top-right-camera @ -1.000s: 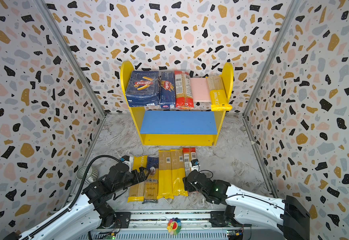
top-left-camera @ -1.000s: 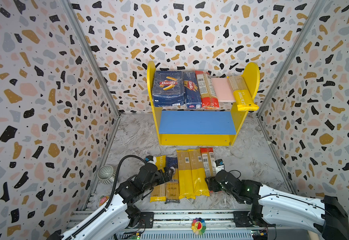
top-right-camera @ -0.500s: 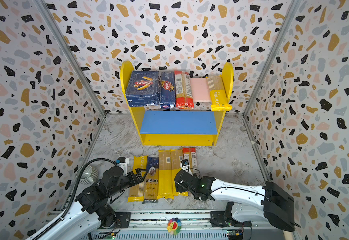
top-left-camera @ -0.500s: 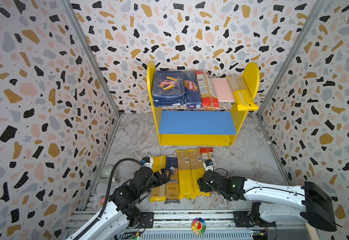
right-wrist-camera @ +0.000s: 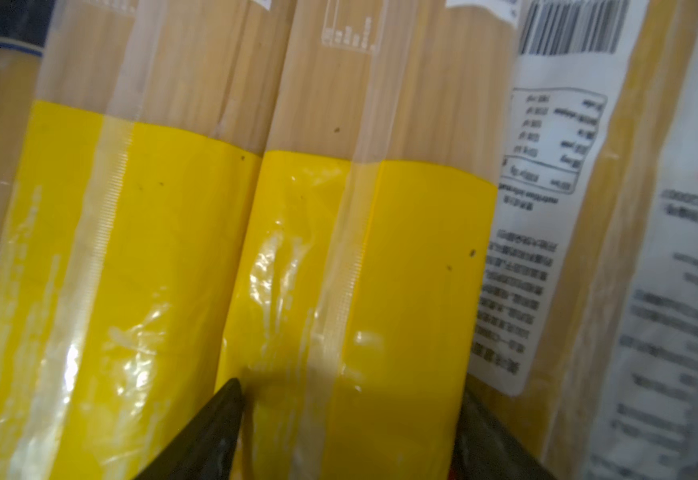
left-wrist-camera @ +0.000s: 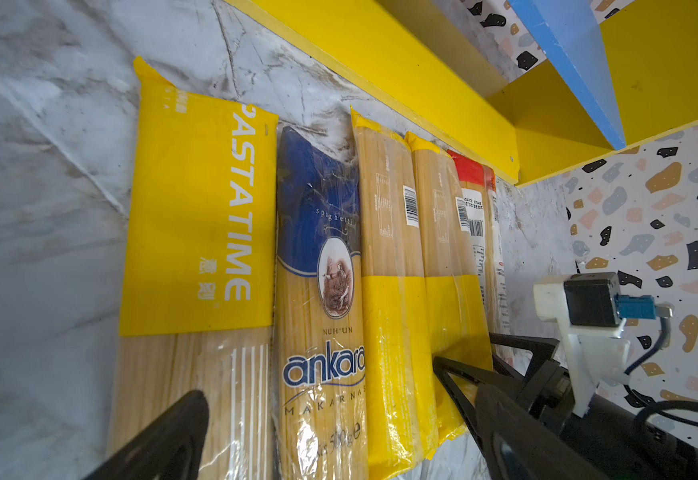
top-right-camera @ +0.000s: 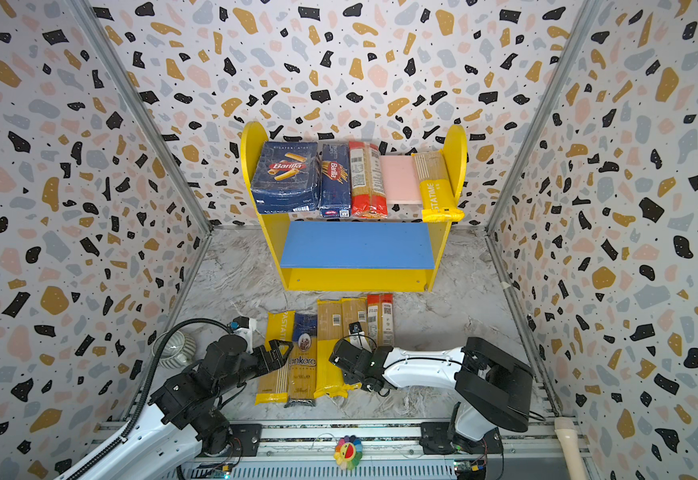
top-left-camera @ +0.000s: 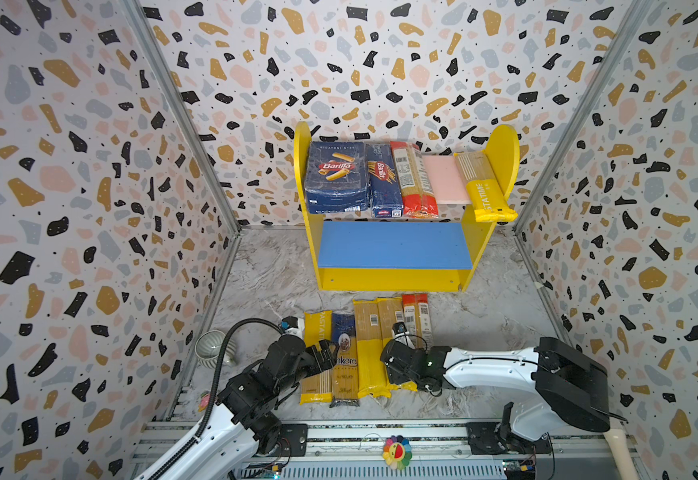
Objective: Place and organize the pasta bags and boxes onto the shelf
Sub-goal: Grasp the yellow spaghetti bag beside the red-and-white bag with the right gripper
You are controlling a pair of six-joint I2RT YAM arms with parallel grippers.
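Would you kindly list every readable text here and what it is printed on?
"Barilla": wide carton, narrow carton.
"PASTATIME": leftmost floor bag.
"ankara", "NUH'UN", "spaghetti": dark blue bag.
"STATIME": yellow bag on the shelf.
Barcode labels: too small to read.

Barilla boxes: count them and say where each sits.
2. The wide rigatoni box lies at the left end of the pink upper board; the narrow spaghetti box beside it. None seems hidden.

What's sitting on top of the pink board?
A wide blue box, a narrow blue box, red-ended bags and a yellow bag. Only a strip of the board shows; the rest is covered.
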